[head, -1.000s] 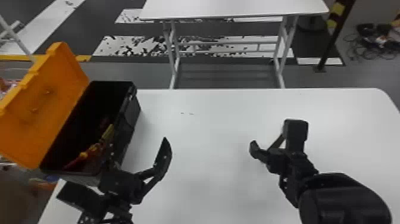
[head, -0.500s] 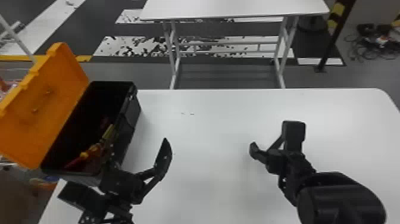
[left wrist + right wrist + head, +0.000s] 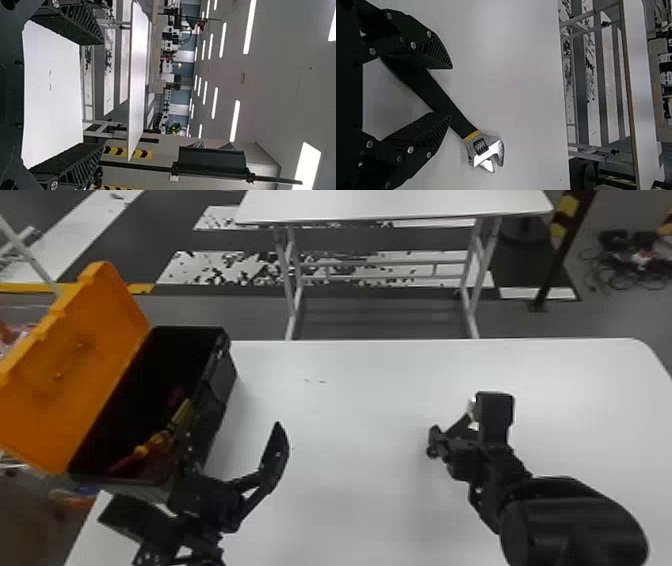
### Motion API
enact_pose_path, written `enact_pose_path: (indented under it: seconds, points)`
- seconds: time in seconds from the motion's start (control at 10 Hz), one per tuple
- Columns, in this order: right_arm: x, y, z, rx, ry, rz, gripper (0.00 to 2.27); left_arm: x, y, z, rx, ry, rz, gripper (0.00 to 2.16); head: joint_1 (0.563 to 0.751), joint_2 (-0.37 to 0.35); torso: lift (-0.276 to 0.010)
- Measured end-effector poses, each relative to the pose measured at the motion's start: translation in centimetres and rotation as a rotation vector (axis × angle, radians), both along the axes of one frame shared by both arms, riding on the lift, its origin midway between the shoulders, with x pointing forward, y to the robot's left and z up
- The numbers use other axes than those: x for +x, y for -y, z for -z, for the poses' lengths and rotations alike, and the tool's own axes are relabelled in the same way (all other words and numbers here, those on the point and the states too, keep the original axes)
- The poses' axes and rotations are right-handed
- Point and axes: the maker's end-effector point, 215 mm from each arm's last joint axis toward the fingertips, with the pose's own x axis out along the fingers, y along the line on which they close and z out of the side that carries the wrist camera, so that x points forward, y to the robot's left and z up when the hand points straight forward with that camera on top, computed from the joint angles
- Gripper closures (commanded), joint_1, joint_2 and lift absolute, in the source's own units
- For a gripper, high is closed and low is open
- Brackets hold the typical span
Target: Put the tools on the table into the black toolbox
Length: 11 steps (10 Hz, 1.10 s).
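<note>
Presently, in order from near to far:

Item: left pincer [image 3: 102, 93], one. Stood beside the box at the near left of the worktop [image 3: 350, 470]; fingers wide apart, nothing between them.

Item: right pincer [image 3: 451, 92], one. Low over the right part of the worktop; fingers apart, aimed down at the tool.

Item: adjustable wrench [image 3: 488, 148], one; black handle [image 3: 459, 120], yellow collar, bright metal head. Lay on the worktop, its handle running aslant between and partly beneath the right pincer's fingers, the head clear beyond the fingertips. Not clamped.

Item: black toolbox [image 3: 227, 382], one, at the left edge of the worktop; orange lid [image 3: 92, 365] thrown back. Contents: tools with yellow and red parts [image 3: 180, 415], kinds uncertain.

Item: white table [image 3: 390, 204], one, beyond the worktop; bare of purpose here.

Step in hand, as judged: the taking up of the wrench, with part of the stowing seemingly done. Next move called for: a slight lowering if needed, closure across the handle, then a straight lift. The slanted handle might have twisted in a poor grip. Carriage leftward would have followed, either direct to the open box or by way of the left pincer, which stood nearer to it and was free to receive.
</note>
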Motion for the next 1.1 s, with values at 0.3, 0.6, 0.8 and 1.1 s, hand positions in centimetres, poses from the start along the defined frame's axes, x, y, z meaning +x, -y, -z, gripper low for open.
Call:
enact_pose_path:
  seconds: [0.3,0.6,0.8,1.1]
  points:
    - [-0.4,0.4,0.5,-0.010,-0.021,0.000,1.99,0.0,0.0,0.0,-0.003,-0.002,0.000,0.08,0.695,0.101,-0.075]
    - [-0.7,0.2,0.7,-0.022,-0.020,-0.029,2.20,-0.1,0.1,0.2,-0.004,-0.006,0.000,0.08,0.695,0.103,-0.075]
    - [-1.2,0.0,0.4,-0.040,-0.009,-0.041,2.22,-0.1,0.1,0.0,-0.005,-0.003,0.001,0.08,0.695,0.106,-0.075]
    - [-1.3,-0.2,-2.1,-0.036,0.047,-0.039,2.22,0.0,0.4,-0.9,-0.009,0.015,0.005,0.08,0.695,0.106,-0.075]
